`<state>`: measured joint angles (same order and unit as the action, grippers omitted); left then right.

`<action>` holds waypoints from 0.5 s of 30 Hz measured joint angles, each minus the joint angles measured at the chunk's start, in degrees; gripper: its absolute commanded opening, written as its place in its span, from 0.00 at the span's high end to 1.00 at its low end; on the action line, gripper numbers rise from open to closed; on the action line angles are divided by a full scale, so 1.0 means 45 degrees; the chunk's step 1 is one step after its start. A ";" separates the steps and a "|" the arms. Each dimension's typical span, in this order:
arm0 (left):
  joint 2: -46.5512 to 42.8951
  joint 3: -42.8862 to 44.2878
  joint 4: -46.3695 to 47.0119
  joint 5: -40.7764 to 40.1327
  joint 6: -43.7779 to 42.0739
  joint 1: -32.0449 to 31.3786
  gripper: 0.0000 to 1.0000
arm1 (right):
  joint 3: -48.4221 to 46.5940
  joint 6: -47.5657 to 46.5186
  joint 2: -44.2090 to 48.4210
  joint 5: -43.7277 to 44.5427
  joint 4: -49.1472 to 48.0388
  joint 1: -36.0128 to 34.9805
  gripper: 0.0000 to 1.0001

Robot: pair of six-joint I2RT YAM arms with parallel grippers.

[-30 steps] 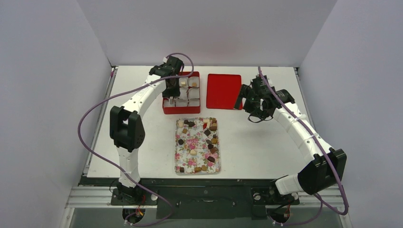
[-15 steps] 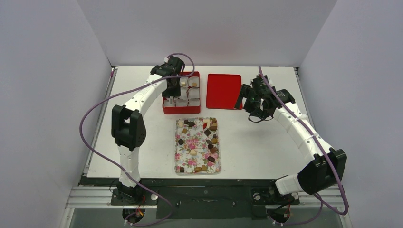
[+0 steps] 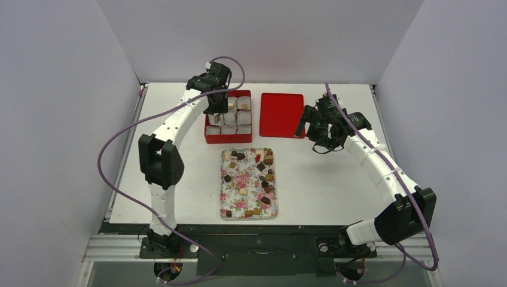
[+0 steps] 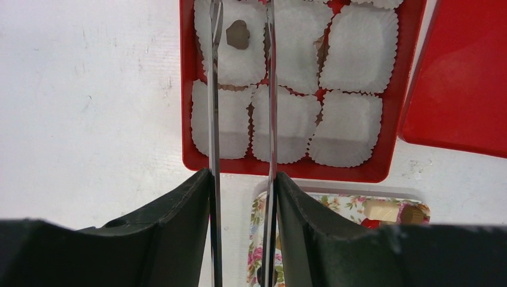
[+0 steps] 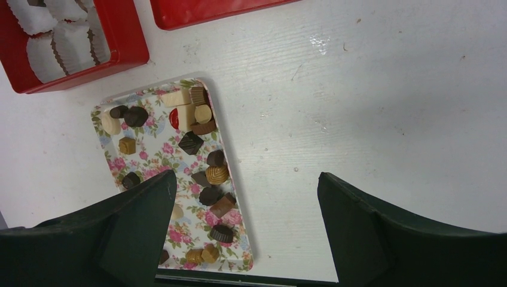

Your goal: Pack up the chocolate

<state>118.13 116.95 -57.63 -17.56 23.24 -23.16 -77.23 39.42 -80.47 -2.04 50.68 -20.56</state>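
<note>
The chocolate (image 3: 263,174) lies scattered on the floral tray (image 3: 235,205): dark, tan and cream pieces and one red one, seen close in the right wrist view (image 5: 191,142). The red box (image 3: 208,137) holds white paper cups, a few of them with pieces. My left gripper (image 3: 216,107) hangs over the box's left column. Its long thin metal blades (image 4: 242,9) stand apart, with nothing between them. A brown piece (image 4: 238,34) lies in the cup below. My right gripper (image 3: 312,139) is wide open and empty (image 5: 246,176), above the table right of the tray.
The red lid (image 3: 281,114) lies flat to the right of the box, also at the top of the right wrist view (image 5: 203,12). The tray (image 5: 149,164) sits just in front of the box (image 5: 128,48). White walls enclose the table.
My left gripper has moved a little toward the back of the box, uncovering the front cups. The right arm has not moved.
</note>
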 measured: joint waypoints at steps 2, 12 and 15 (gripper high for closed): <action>-0.0044 0.0199 -0.0073 0.0000 0.0005 -0.0024 0.61 | -0.0058 0.0000 0.0000 0.0000 -0.0005 0.0000 0.17; -0.2662 -0.1103 -0.0743 0.0248 0.0223 -0.0923 0.60 | -0.0151 0.0000 0.0000 0.0005 -0.0015 0.0000 0.17; -0.3939 -0.2040 -0.0850 0.0359 0.0486 -0.1433 0.60 | -0.0151 0.0000 0.0000 0.0005 -0.0015 0.0000 0.17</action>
<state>100.40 107.77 -61.45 -15.94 25.43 -29.61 -77.91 39.42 -80.47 -2.02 50.61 -20.56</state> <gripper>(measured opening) 0.398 0.833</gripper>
